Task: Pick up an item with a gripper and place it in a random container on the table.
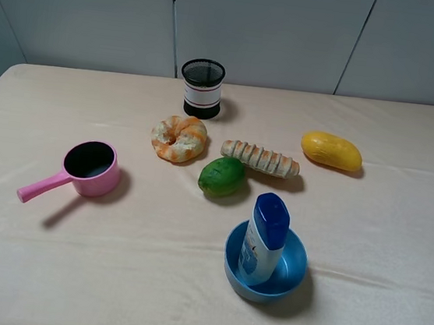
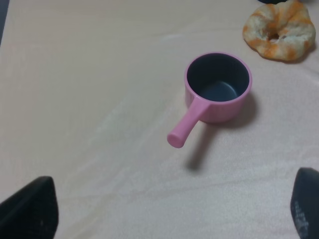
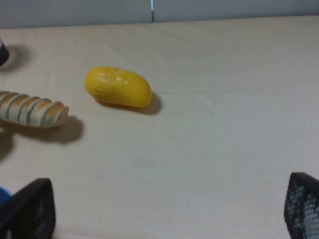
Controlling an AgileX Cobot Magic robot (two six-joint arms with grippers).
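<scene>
Inside the blue bowl [image 1: 290,274], near the table's [image 1: 395,253] front edge, the lotion bottle [image 1: 264,238] is seen upright (slightly leaned on the rim). Left gripper [image 2: 174,211] and right gripper [image 3: 169,211] are both spread wide, nothing held.

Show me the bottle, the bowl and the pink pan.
bottle [image 1: 264,242], high view, on its white body.
bowl [image 1: 293,265], high view, on its inner wall.
pink pan [image 2: 218,85], left wrist view, on its inside.
</scene>
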